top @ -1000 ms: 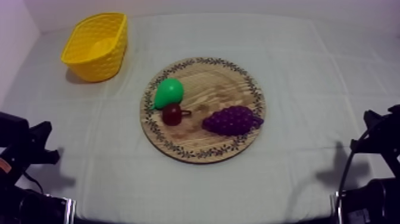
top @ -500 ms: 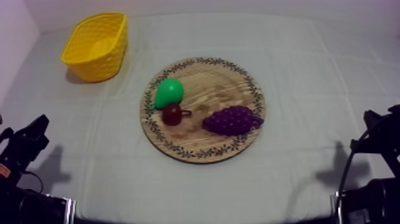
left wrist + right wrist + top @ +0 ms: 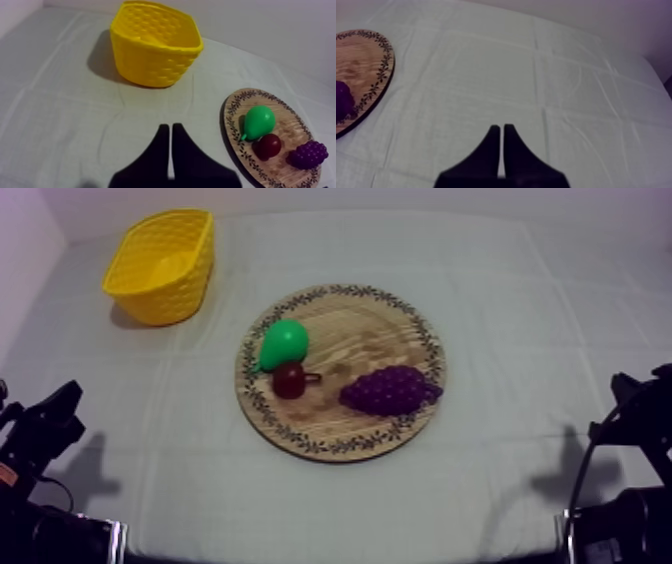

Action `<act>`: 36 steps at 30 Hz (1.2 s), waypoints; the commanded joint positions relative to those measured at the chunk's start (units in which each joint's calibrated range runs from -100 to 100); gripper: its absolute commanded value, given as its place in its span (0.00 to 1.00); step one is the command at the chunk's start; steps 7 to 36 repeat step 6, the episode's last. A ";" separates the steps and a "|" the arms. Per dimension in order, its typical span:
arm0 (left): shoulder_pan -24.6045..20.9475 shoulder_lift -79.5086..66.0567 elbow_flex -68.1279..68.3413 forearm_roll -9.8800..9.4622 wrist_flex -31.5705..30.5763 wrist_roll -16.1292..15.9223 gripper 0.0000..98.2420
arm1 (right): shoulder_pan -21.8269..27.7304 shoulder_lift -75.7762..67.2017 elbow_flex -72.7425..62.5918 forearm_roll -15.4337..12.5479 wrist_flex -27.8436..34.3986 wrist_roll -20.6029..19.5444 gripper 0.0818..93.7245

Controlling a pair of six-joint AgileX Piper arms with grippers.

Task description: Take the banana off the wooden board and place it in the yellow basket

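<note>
We hold our left end effector [image 3: 167,126] and right end effector [image 3: 499,127] with fingers pressed together, empty, near the table's [image 3: 500,308] near edge. The yellow basket [image 3: 165,298] sits far left; the wooden board [image 3: 365,338] carries pear [image 3: 283,343], small red fruit [image 3: 290,380] and grapes [image 3: 388,390].

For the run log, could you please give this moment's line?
left gripper shut; right gripper shut; round wooden board: green pear, small red fruit, purple grapes

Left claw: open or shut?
Shut: the left claw has its fingers lying together as a narrow wedge above the cloth, nothing between them.
</note>
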 commanded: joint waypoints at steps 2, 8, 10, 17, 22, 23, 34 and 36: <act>0.01 0.00 0.01 -0.02 -0.03 -0.01 0.00 | 0.03 -0.05 0.05 0.01 0.01 -0.01 0.00; 0.01 0.00 0.01 -0.02 -0.03 -0.01 0.00 | 0.03 -0.05 0.05 0.01 0.01 -0.01 0.00; 0.01 0.00 0.01 -0.02 -0.03 -0.01 0.00 | 0.03 -0.05 0.05 0.01 0.01 -0.01 0.00; 0.01 0.00 0.01 -0.02 -0.03 -0.01 0.00 | 0.03 -0.05 0.05 0.01 0.01 -0.01 0.00; 0.01 0.00 0.01 -0.02 -0.03 -0.01 0.00 | 0.03 -0.05 0.05 0.01 0.01 -0.01 0.00; 0.01 0.00 0.01 -0.02 -0.03 -0.01 0.00 | 0.03 -0.05 0.05 0.01 0.01 -0.01 0.00; 0.01 0.00 0.01 -0.02 -0.03 -0.01 0.00 | 0.03 -0.05 0.05 0.01 0.01 -0.01 0.00; 0.01 0.00 0.01 -0.02 -0.03 -0.01 0.00 | 0.03 -0.05 0.05 0.01 0.01 -0.01 0.00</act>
